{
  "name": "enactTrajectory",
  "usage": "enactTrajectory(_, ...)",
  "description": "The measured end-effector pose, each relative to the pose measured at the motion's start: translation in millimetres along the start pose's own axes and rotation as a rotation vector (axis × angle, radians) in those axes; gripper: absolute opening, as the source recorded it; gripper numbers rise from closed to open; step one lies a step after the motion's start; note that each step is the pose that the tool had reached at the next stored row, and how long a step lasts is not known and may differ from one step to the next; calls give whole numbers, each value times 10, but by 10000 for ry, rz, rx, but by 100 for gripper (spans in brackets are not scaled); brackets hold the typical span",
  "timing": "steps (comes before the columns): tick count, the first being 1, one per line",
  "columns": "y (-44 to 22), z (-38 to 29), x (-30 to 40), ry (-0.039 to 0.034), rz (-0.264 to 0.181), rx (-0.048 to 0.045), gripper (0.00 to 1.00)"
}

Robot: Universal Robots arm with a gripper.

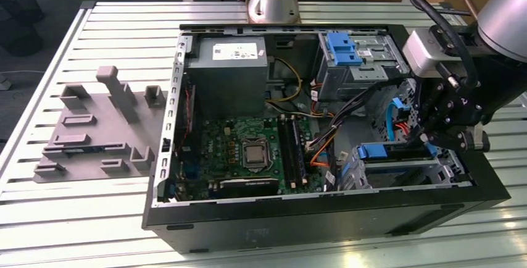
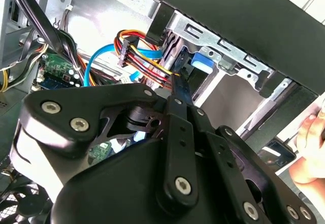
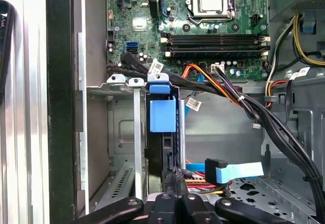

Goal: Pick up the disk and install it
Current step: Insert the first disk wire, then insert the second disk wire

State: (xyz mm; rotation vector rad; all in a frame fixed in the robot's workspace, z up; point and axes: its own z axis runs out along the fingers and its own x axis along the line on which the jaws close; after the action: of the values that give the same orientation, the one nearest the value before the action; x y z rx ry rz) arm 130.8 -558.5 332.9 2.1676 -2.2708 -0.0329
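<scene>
Disk seated in the drive cage

The disk (image 3: 162, 113) stands on edge in the metal drive cage (image 3: 119, 127), blue frame tab toward the motherboard (image 3: 203, 26). Black cables (image 3: 254, 112) cross beside it. The tool (image 3: 175, 186), fingers narrowed together, sits at its rear edge.

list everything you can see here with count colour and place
open black desktop computer case: one, on the slatted metal table
green motherboard: one, on the case floor
grey power-supply box: one, far corner of the case
black disk in a blue plastic frame: one, standing in the metal drive cage by the gripper
blue plastic bracket: one, upper bay
grey fixture plate with blocks: one, at the exterior view's left
person's hand: one, outside the case in the second wrist view
black gripper: one, over the drive cage
</scene>
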Motion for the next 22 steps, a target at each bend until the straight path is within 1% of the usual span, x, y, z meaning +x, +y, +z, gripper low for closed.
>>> enactTrajectory(2,0,-2,0,-10,0,-1,11)
enactTrajectory(6,1,-75,-2,-11,0,0,11)
enactTrajectory(22,4,-96,-2,-11,-1,-1,11)
